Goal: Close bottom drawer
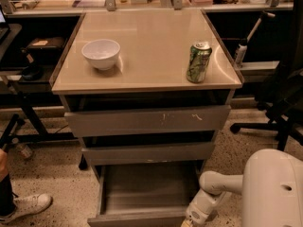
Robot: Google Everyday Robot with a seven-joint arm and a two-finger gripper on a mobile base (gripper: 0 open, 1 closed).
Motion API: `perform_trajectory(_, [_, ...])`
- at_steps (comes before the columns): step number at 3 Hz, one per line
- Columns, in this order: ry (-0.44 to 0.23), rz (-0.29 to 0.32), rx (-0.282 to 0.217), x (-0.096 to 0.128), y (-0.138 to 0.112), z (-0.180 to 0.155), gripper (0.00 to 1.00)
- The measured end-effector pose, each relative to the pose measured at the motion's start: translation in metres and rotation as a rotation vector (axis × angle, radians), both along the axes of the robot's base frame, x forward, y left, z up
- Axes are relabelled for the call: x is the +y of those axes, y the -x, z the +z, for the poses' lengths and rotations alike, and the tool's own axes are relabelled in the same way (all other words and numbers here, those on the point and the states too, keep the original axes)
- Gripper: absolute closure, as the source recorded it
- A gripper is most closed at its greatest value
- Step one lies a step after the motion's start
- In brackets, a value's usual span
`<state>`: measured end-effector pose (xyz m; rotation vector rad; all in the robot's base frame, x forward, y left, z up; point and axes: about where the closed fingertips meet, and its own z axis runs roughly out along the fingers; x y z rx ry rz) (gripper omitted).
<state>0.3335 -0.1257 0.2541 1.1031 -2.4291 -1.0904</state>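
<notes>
Gripper [190,220]: at the lower edge of our view, just beside the bottom drawer's right front corner; we cannot tell its grip.
Bottom drawer [147,188]: lowest of three, pulled well out, tray showing.
Cabinet top [151,37]: we see a white bowl [101,54] left, a green can [199,62] right.

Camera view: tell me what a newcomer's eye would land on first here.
The bottom drawer stands pulled far out below the two other drawers. The gripper sits at the drawer's front right corner, by the picture's lower edge, on a white arm. On the cabinet top, a white bowl stands left and a green can right.
</notes>
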Motion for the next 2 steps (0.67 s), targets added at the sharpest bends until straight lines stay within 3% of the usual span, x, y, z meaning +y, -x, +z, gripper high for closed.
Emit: perform_trajectory(2, [0.004,-0.124,-0.082,-0.008,-0.041,-0.041,1.0])
